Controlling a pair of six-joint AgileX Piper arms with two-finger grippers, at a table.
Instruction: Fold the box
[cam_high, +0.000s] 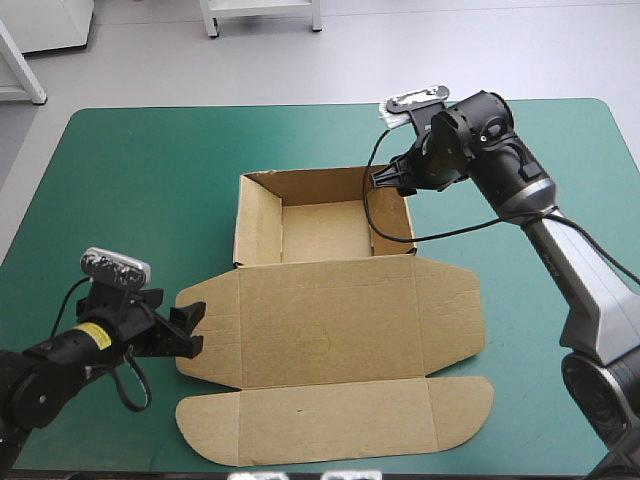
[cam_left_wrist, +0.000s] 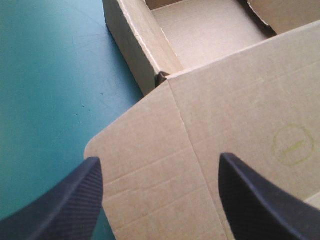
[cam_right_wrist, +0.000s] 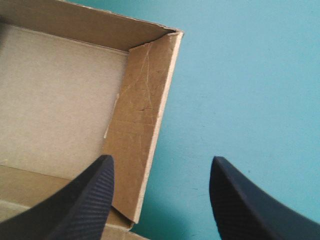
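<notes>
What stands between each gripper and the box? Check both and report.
Nothing visible does. The left gripper is open, and the left flap of the box lies below and ahead of its fingers. The right gripper is open over the tray's right wall, near the far corner.

Table (cam_high: 130, 170), teal-green cover: brown box (cam_high: 330, 320) lies approx. centre; open tray w/ raised walls toward far edge, lid flat toward near edge.
</notes>
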